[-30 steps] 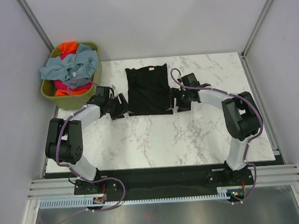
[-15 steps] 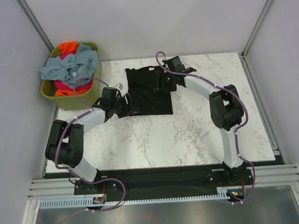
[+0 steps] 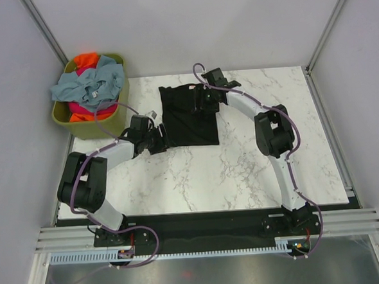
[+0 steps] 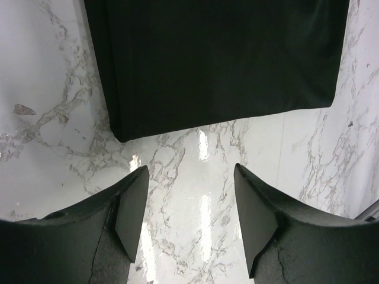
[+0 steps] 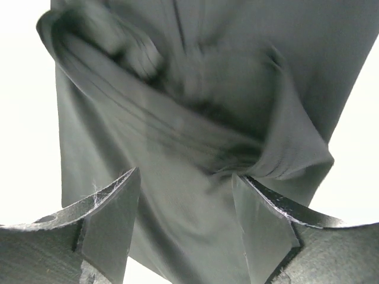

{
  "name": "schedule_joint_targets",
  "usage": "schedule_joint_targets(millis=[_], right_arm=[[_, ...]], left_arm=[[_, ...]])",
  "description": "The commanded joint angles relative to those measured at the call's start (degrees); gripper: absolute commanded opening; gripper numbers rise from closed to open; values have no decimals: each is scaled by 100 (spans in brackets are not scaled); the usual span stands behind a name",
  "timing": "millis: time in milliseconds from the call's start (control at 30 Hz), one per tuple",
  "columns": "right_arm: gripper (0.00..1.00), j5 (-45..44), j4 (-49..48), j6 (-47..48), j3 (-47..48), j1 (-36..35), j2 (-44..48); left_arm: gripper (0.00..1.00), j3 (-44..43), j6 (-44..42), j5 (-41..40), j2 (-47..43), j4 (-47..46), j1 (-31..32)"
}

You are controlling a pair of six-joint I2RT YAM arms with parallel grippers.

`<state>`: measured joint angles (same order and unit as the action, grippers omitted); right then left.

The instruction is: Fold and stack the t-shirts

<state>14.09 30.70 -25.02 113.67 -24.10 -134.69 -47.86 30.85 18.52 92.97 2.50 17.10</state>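
Observation:
A black t-shirt (image 3: 186,116) lies folded flat at the back middle of the marble table; in the left wrist view its near corner (image 4: 213,59) lies just ahead of my fingers. My left gripper (image 3: 160,138) (image 4: 189,201) is open over bare marble beside the shirt's lower left corner, not touching it. My right gripper (image 3: 206,101) (image 5: 186,204) is open over the shirt's upper right part. Wrinkled black cloth (image 5: 195,118) lies under and between its fingers and bunches against the right fingertip (image 5: 260,219). Grey-blue (image 3: 92,83), orange (image 3: 86,59) and magenta-pink (image 3: 83,110) t-shirts are heaped in the basket.
The olive-green basket (image 3: 79,127) stands at the table's back left corner, close behind my left arm. Grey walls enclose the table on three sides. Bare marble (image 3: 243,171) stretches from the black shirt to the near edge.
My right gripper has swung from the shirt's lower right edge up onto its upper right part. My left gripper has stayed by the shirt's lower left corner.

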Motion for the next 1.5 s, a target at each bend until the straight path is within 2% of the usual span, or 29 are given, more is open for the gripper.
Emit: schedule_joint_targets(millis=[0, 200, 300, 367, 400, 500, 533, 600, 700, 833, 967, 1100, 1200, 1300, 1433, 1467], right_arm=[[72, -37, 76, 85, 691, 133, -284], [76, -573, 60, -38, 2149, 563, -969], [80, -100, -274, -188, 2993, 836, -1217], [82, 146, -502, -197, 2996, 924, -930], [85, 199, -608, -162, 2795, 942, -718], [89, 200, -1004, -21, 1399, 933, 371], [90, 174, -1039, -30, 586, 942, 626], [91, 261, -1119, -109, -236, 942, 1364], [90, 628, -1337, -354, -2341, 924, 2147], [89, 823, -1751, -531, -4022, 793, 2930], [86, 859, -2146, -583, -4967, 608, 3387], [78, 859, -2200, -575, -5135, 459, 3388], [71, 833, -2156, -417, -4803, 231, 3345], [67, 745, -1998, -329, -4144, 20, 3099], [62, 701, -1769, -311, -3019, -156, 2293], [56, 692, -1769, -346, -2834, -183, 2124]], left_arm=[[66, 66, 79, 20, -139, -224, 47], [66, 198, 44, 28, -270, -215, 48], [66, 242, 79, -6, -358, -154, 65], [66, 242, 88, -33, -420, -92, 65], [66, 242, 88, -94, -516, -22, 65], [68, 250, 53, -383, -657, 109, 65], [69, 250, 44, -472, -736, 188, 65], [71, 294, 79, -665, -806, 242, 48], [72, 356, 193, -762, -824, 225, 48], [72, 426, 255, -885, -754, 110, 30], [72, 391, 281, -912, -552, -39, -23], [70, 242, 307, -702, -420, -144, -32], [69, 215, 316, -596, -332, -215, -14], [68, 320, 325, -587, -358, -224, 30], [67, 619, 360, -438, -586, -233, 91], [66, 698, 439, -281, -683, -224, 100]])
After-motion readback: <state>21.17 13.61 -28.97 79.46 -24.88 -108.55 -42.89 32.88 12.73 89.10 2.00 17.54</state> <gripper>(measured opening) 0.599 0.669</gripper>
